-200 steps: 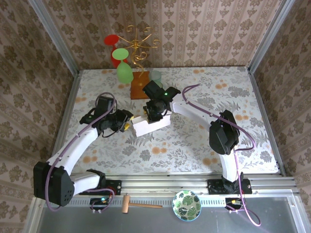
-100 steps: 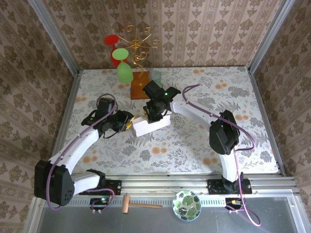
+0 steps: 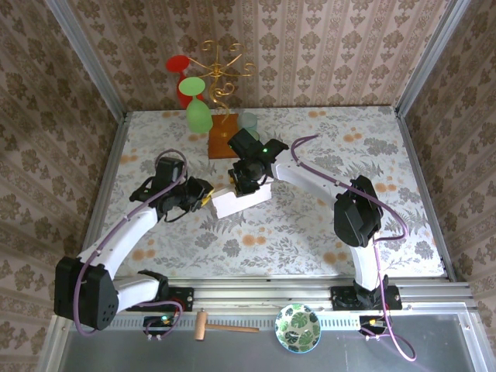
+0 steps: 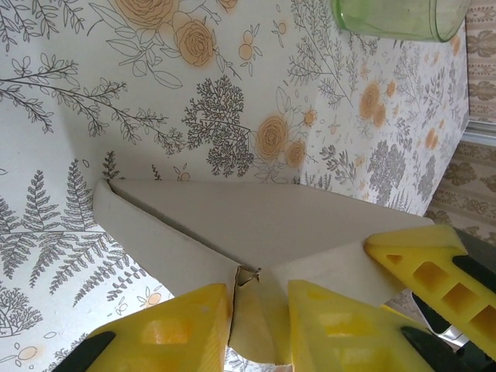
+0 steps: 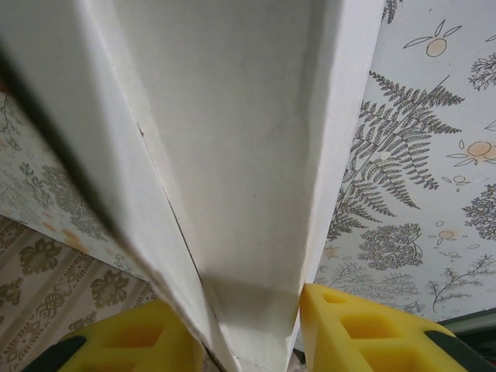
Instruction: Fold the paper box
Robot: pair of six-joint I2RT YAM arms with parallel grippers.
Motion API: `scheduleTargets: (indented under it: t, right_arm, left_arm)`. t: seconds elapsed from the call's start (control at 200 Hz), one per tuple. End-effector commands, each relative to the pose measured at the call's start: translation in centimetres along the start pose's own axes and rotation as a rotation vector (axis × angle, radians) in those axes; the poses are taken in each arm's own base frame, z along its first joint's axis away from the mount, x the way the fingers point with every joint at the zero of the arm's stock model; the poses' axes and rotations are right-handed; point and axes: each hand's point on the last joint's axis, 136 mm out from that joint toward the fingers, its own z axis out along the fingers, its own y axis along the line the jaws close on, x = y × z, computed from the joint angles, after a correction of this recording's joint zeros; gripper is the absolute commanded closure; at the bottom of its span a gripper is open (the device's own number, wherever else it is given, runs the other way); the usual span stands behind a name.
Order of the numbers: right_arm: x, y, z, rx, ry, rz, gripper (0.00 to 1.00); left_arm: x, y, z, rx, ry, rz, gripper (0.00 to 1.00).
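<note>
The right gripper (image 5: pixel 252 337) clamps the box (image 3: pixel 242 203), whose wall fills the gap between its fingers (image 5: pixel 364 329). The box is held up clear of the table (image 3: pixel 310 225). The left gripper (image 4: pixel 260 325) straddles a corner flap. Whether it pinches the flap cannot be told.

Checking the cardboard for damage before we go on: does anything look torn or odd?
Yes. The paper box has a small ragged tear at the corner where its creases meet, between the left fingers.
</note>
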Motion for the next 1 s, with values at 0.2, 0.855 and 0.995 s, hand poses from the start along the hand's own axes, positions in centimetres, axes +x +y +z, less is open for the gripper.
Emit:
scheduleTargets:
  t: [0.2, 0.855, 0.995]
  right_arm:
    - [-2.3, -3.6, 1.7, 0.140, -0.071, 0.032, 0.63]
    - [-2.4, -3.3, 0.7, 0.108, -0.072, -0.001, 0.48]
    - [-2.7, -2.4, -0.5, 0.072, -0.089, -0.042, 0.44]
  left_arm:
    - [1.7, 5.7, 1.0, -0.173, 0.059, 0.003, 0.77]
    - [2.8, 8.0, 1.5, -0.254, 0.093, 0.057, 0.87]
    - [2.9, 8.1, 1.5, -0.259, 0.095, 0.063, 0.88]
